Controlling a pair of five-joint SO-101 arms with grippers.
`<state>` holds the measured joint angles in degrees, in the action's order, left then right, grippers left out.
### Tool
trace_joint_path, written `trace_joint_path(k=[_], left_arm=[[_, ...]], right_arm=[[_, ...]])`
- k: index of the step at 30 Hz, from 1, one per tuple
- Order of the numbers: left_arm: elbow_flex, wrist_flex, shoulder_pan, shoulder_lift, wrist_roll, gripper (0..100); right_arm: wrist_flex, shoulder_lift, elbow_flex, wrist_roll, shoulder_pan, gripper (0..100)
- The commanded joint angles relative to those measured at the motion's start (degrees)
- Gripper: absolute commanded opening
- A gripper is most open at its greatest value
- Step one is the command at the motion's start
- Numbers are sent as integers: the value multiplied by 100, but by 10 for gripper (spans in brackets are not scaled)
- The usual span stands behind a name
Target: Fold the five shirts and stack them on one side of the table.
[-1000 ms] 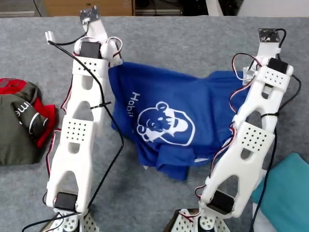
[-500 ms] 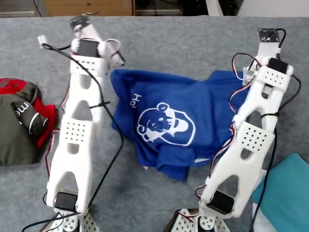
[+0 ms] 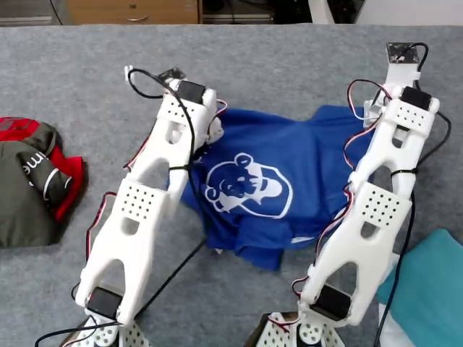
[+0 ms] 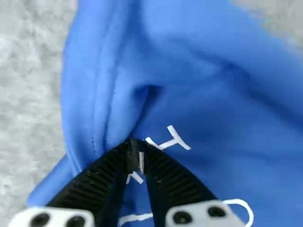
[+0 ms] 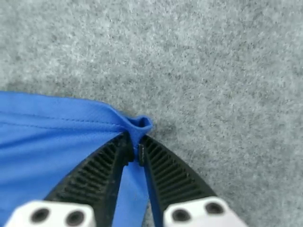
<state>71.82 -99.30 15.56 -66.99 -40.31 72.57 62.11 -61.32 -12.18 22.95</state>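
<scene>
one blue shirt [image 3: 289, 152] in left claw [image 4: 137, 158], right claw [image 5: 137, 151] (olive pile [image 3: 22, 195], teal cloth [image 3: 434, 282])

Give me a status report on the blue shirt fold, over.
Left pincer shut on edge of blue shirt. Right pincer shut on its corner. Shirt rumpled, not yet folded. Apart from it: olive-red pile, teal cloth.

- blue shirt [image 3: 289, 148], white bear print up, lies rumpled in the middle of the bench [image 3: 289, 58]
- olive shirt [image 3: 22, 199] bunched with a red shirt [image 3: 14, 128], far left
- teal shirt [image 3: 434, 282] at the near right corner
</scene>
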Motion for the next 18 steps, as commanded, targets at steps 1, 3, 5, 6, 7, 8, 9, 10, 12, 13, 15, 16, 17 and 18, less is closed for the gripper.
trace_joint_path(k=[1,3,5,6,7,8,9,10,12,13,15,16,17,18], left_arm=[[-105,-167,-97,48,343,19],[-202,-167,0,224,563,19],[-607,-167,193,514,870,19],[-888,-167,316,708,1002,19],[-1169,-167,431,919,1143,19],[-1495,-167,536,1130,1327,19],[-1820,-167,642,1341,1521,19],[-2136,-158,730,1525,1688,19],[-2655,-158,835,1798,2031,19],[-2919,-158,844,1903,2224,19],[-3393,-149,826,1982,2514,19],[-3578,-149,818,2018,2637,19],[-3719,-149,765,2026,2743,19],[-3780,-149,712,2035,2831,19]], right_arm=[[18,-13,-321,-70,-92,5],[18,-13,-321,-70,-92,5],[9,-13,-321,-70,-92,5],[0,-13,-321,-70,-92,5],[-35,-13,-321,-70,-92,5],[-53,-13,-321,-70,-92,5],[-53,-13,-321,-70,-92,5],[-62,-13,-321,-123,-92,5],[-62,-13,-321,-202,-92,5],[-62,-13,-321,-202,-92,5],[-62,-13,-321,-211,-92,5],[-62,-13,-321,-211,-92,5],[-62,-13,-321,-211,-92,5],[-62,-13,-321,-211,-92,5]])
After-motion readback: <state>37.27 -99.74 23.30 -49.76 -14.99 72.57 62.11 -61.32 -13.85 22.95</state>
